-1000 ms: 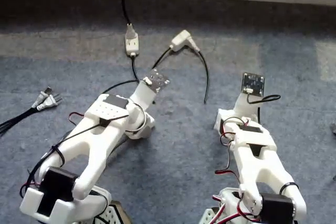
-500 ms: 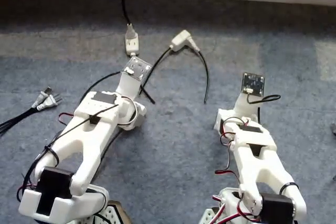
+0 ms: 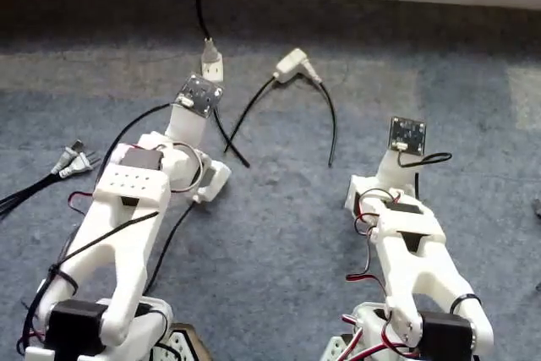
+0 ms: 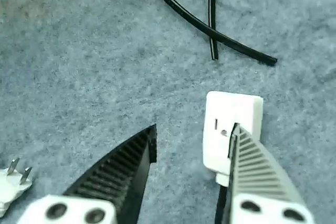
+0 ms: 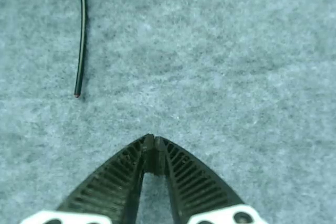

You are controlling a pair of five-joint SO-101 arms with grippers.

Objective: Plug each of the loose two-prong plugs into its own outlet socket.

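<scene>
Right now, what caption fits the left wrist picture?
Open left gripper at a white socket on the carpet, black cords beyond, a plug beside.

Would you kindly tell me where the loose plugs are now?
High view: the loose plugs lie on the carpet near the left edge, beside the left arm.

- L arm (image 3: 127,209): white links, black motor at base, red/black wires along body. Stretched well fwd, angled toward the other arm.
- L wrist cam board (image 3: 199,93): at arm's far end, tilted.
- L gripper (image 4: 192,129): pointed down, jaws wide apart; black ribbed fingers (image 4: 123,169).
- R arm (image 3: 414,251): same build, folded shorter than L, pointing nearly straight fwd w/ slight lean to L.
- R wrist cam board (image 3: 407,133): at arm's far end.
- R gripper (image 5: 155,139): pointed down, ribbed fingers closed, tips touching.
</scene>
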